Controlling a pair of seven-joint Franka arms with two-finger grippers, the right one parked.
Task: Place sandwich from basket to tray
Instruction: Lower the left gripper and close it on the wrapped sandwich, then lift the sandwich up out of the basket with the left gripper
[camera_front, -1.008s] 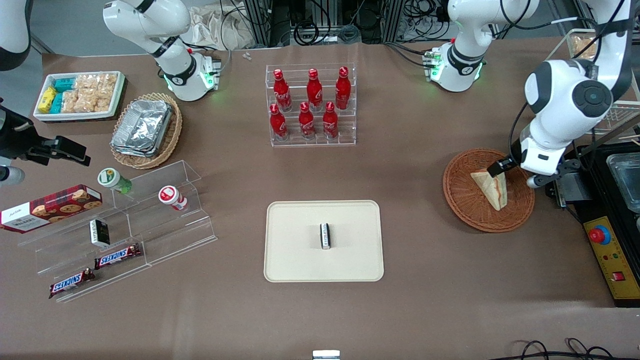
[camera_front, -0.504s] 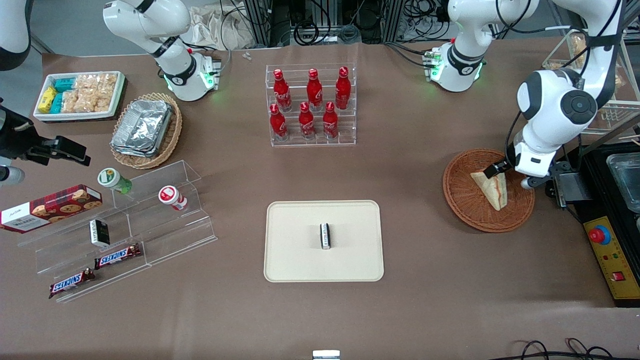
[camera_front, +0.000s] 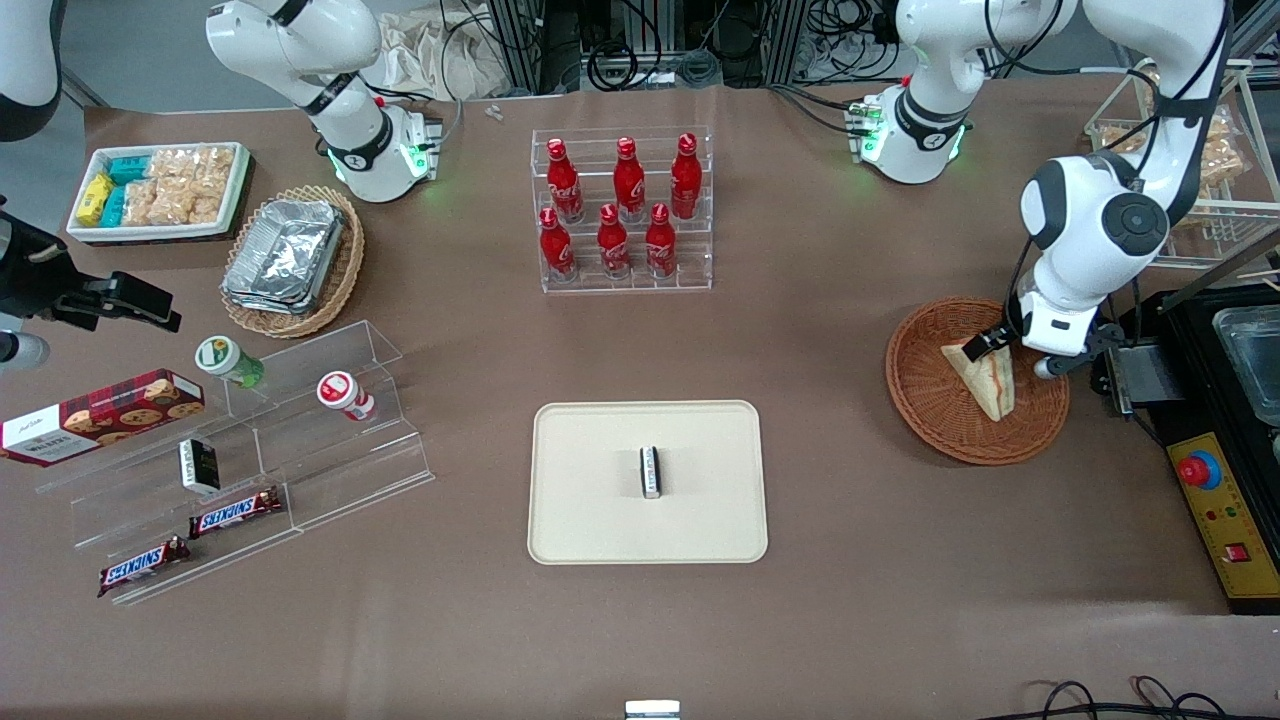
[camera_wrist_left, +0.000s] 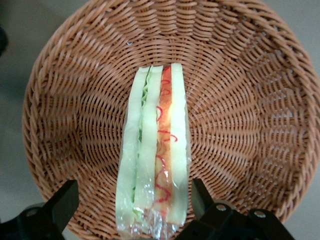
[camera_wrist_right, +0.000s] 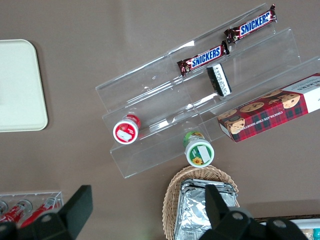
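Observation:
The sandwich (camera_front: 985, 378) is a wrapped wedge of pale bread lying in the reddish-brown wicker basket (camera_front: 930, 400) toward the working arm's end of the table. In the left wrist view the sandwich (camera_wrist_left: 154, 150) shows its red-orange and green filling edge against the basket's weave (camera_wrist_left: 240, 125). My gripper (camera_front: 1012, 355) is low over the basket. It is open, with one finger on each side of the sandwich's wide end (camera_wrist_left: 134, 192). The cream tray (camera_front: 600, 500) lies mid-table, nearer the front camera, with a small black-and-white packet (camera_front: 651, 471) on it.
A clear rack of red bottles (camera_front: 622, 210) stands mid-table, farther from the front camera than the tray. A black box with a red stop button (camera_front: 1205, 480) sits beside the basket at the table's end. Clear stepped shelves with snacks (camera_front: 250, 450) are toward the parked arm's end.
The working arm's elbow has swung inward and down. The gripper has stayed at the sandwich's wide end and dropped slightly. The sandwich has not moved.

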